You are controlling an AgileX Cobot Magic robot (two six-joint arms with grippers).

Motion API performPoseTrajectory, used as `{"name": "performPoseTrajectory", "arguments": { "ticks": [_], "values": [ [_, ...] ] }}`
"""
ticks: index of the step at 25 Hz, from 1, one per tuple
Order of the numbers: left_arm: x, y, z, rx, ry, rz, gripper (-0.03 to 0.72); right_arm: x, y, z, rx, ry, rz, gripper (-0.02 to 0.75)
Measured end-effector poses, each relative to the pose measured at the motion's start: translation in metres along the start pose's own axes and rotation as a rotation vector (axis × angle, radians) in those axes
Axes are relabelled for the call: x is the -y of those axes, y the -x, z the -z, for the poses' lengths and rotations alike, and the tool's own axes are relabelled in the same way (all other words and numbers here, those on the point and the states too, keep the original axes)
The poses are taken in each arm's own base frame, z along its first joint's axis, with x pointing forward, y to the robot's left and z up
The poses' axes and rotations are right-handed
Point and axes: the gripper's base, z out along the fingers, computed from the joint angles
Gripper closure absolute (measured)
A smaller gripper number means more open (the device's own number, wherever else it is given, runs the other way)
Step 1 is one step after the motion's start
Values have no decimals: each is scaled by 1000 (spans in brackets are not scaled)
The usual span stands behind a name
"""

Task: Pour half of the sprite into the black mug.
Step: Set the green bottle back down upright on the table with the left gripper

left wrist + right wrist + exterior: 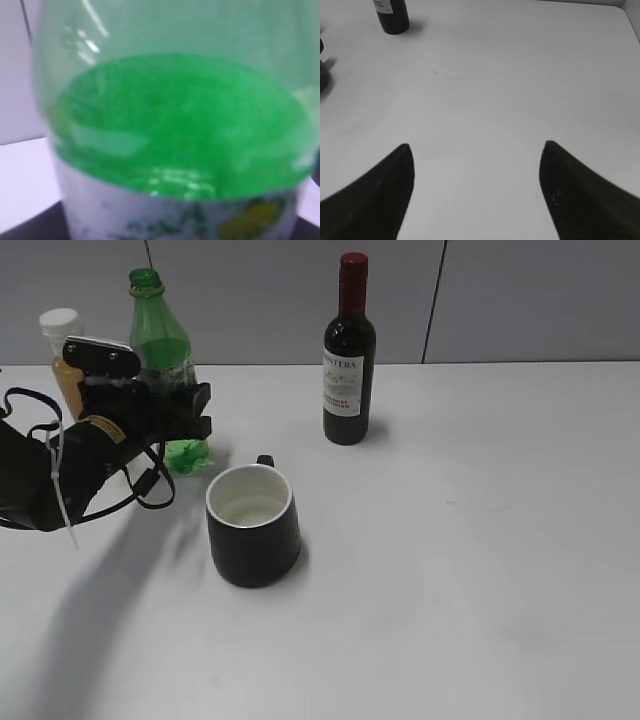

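Note:
The sprite (160,345), a green capless bottle with clear liquid, stands upright at the back left of the table. It fills the left wrist view (175,120), blurred and very near. My left gripper (178,412) is closed round its label, with dark finger edges at both sides of the bottle. The black mug (253,525) with a white inside stands to the front right of the bottle, handle pointing away; its inside looks empty. My right gripper (476,150) is open and empty over bare table; it does not show in the exterior view.
A dark wine bottle (349,355) with a red cap stands at the back centre and shows in the right wrist view (390,15). An orange juice bottle (62,350) with a white cap stands behind my left arm. The table (480,540) is white.

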Motion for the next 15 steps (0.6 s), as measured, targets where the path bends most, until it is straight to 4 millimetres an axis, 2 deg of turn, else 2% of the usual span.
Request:
{"name": "performPoseTrajectory", "arguments": {
  "ticks": [5,10,15],
  "values": [
    [2,0,0,1,-19,-12,225,0,0,0,0,0,0,148],
    [2,1,0,9,-22,-14,64,0,0,0,0,0,0,148],
    [2,-2,7,-7,-23,-15,24,0,0,0,0,0,0,150]
  ]
}}
